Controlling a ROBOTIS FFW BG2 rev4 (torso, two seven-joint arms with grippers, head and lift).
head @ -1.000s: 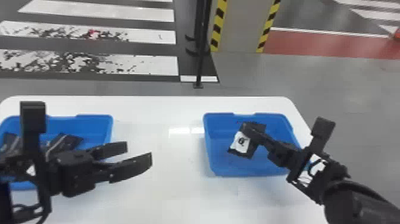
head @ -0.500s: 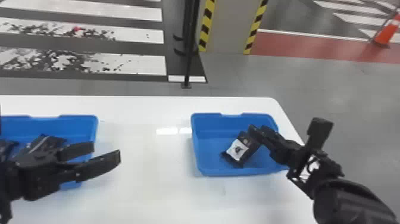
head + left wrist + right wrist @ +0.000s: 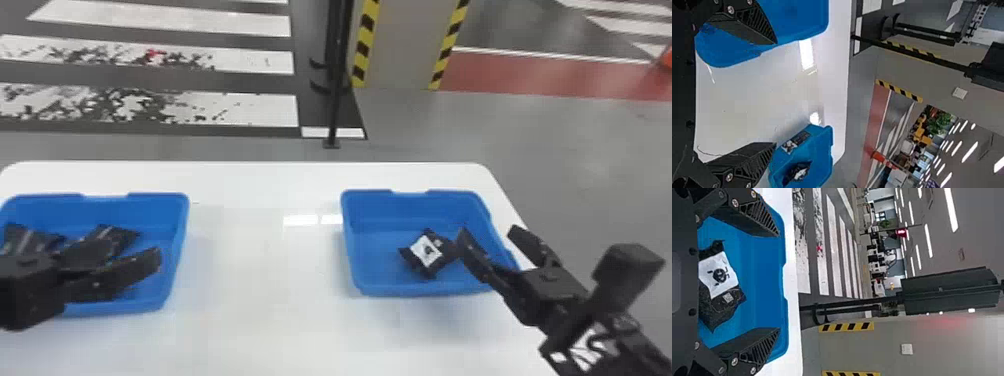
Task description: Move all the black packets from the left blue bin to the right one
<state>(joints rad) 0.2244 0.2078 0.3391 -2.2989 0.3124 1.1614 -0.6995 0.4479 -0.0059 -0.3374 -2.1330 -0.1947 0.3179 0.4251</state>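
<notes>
In the head view my left gripper stands open above the left blue bin, where black packets lie partly behind it. My right gripper is open over the right side of the right blue bin. A black packet with a white label lies in that bin beside its fingers. The left wrist view shows my left gripper with its fingers wide apart. In the right wrist view the packet lies in the bin, and nothing is between the tips of my right gripper.
Both bins rest on a white table, with a wide stretch of tabletop between them. Past its far edge stand a black post and a pillar with yellow-black stripes.
The right gripper's fingers have opened and the labelled packet has been let go into the right bin. The left gripper has shifted relative to the left bin; the head view has also moved.
</notes>
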